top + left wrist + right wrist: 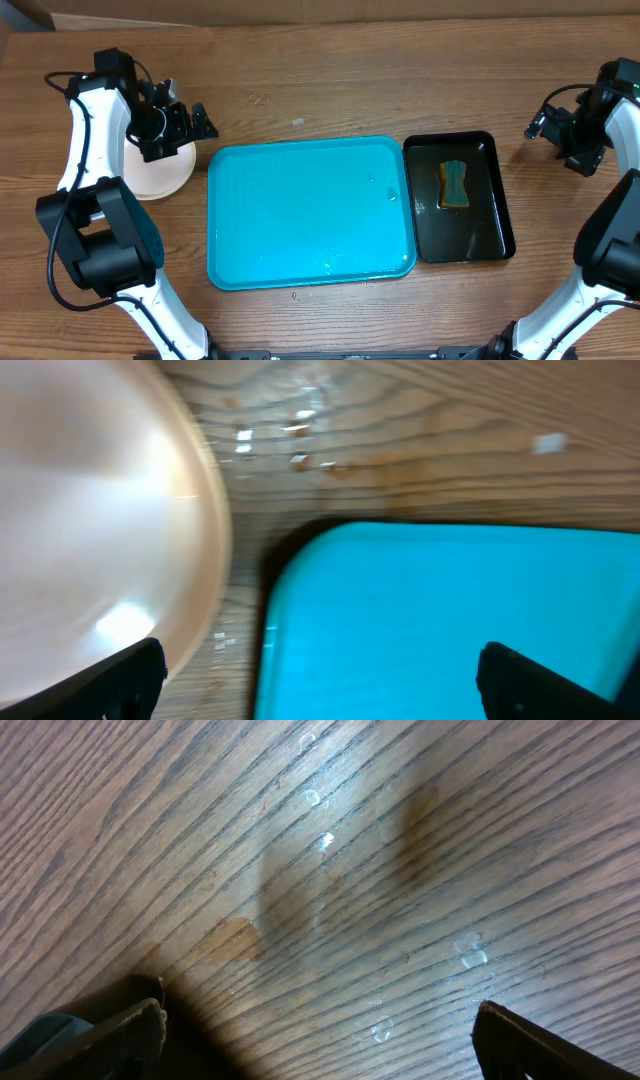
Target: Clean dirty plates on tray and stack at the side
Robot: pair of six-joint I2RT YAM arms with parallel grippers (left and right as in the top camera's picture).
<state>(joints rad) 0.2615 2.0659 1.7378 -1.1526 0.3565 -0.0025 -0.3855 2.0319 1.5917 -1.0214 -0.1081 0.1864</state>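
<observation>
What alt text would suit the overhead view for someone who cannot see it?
A turquoise tray lies bare of plates at the centre of a wooden table, a pale plate to its left beneath the open left gripper. A black tray holding a sponge sits to its right.

Tray (310, 212) sits in the middle of the table (330, 80). Plates (165, 172) are on the table just left of it, by its far-left corner, with a small gap. Small tray (490, 215) sits right against its right edge, and the sponge (454, 184) lies inside that one, in the far half.
</observation>
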